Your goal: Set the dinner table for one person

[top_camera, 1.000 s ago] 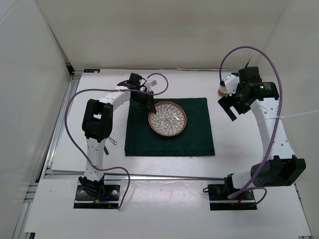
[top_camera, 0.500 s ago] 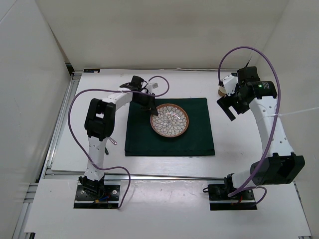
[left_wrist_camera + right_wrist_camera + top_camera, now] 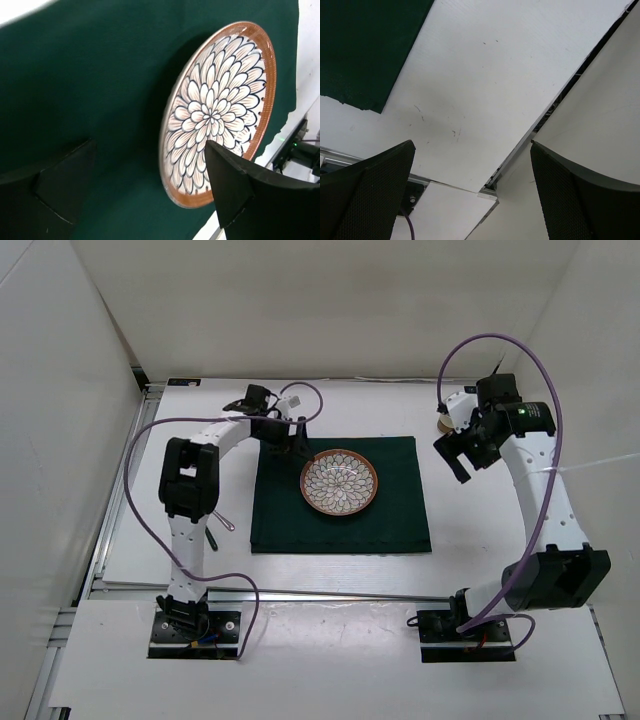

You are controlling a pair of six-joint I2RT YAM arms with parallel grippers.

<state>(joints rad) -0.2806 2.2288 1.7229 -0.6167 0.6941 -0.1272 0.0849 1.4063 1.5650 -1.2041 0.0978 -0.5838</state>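
A brown-rimmed plate with a petal pattern (image 3: 339, 483) (image 3: 217, 107) lies flat on the dark green cloth (image 3: 390, 515) (image 3: 90, 75) in the middle of the dinner table (image 3: 200, 470) (image 3: 485, 85). My left gripper (image 3: 292, 438) (image 3: 150, 185) hovers just off the plate's far-left rim, open, with nothing between its fingers (image 3: 230, 185). My right gripper (image 3: 460, 455) (image 3: 472, 190) hangs open and empty above bare table, right of the cloth's far right corner (image 3: 365, 45).
A small round tan object (image 3: 441, 423) stands on the table behind the right gripper. A metal utensil (image 3: 224, 523) lies beside the left arm, left of the cloth. Metal rails (image 3: 120, 500) edge the table, and white walls close it in.
The left gripper slid the plate a little to the right on the cloth, then opened, let go of its rim and drew back a little. The right arm barely moved.
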